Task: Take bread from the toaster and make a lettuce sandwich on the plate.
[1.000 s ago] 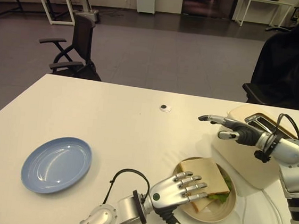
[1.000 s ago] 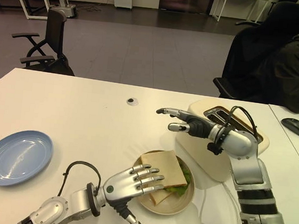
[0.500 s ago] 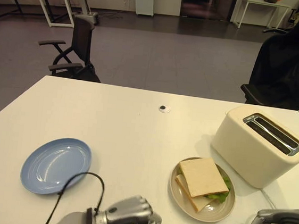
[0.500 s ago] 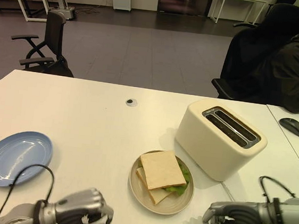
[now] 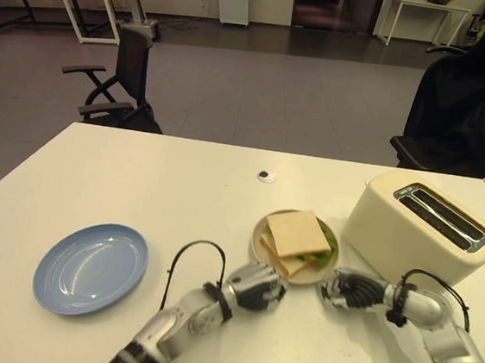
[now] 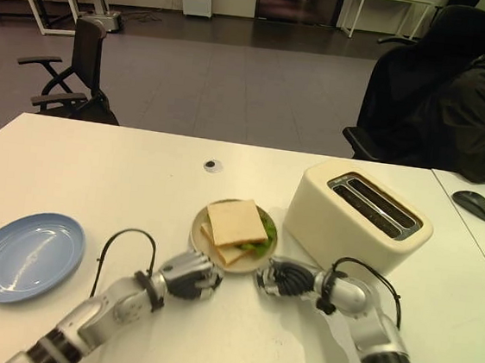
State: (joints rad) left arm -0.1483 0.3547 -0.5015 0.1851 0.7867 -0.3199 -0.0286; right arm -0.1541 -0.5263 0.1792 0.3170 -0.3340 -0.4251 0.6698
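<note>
A sandwich [image 5: 298, 235] of two white bread slices with green lettuce between them lies on a small beige plate [image 5: 259, 246] in the middle of the white table. My left hand [image 5: 257, 289] is a curled fist at the plate's near left rim. My right hand [image 5: 346, 289] is curled the same way at the near right rim. Both fists sit against or very close to the rim, and neither holds anything. The cream toaster [image 5: 419, 235] stands just right of the plate, its two slots dark.
A blue plate [image 5: 92, 266] with nothing on it sits at the near left of the table. A small black disc [image 5: 266, 175] lies beyond the sandwich plate. An office chair [image 5: 118, 82] stands past the far left edge.
The sandwich plate has slid away from me, from near the front edge to the table's middle beside the toaster. Both curled hands have come forward with it to its near rim.
</note>
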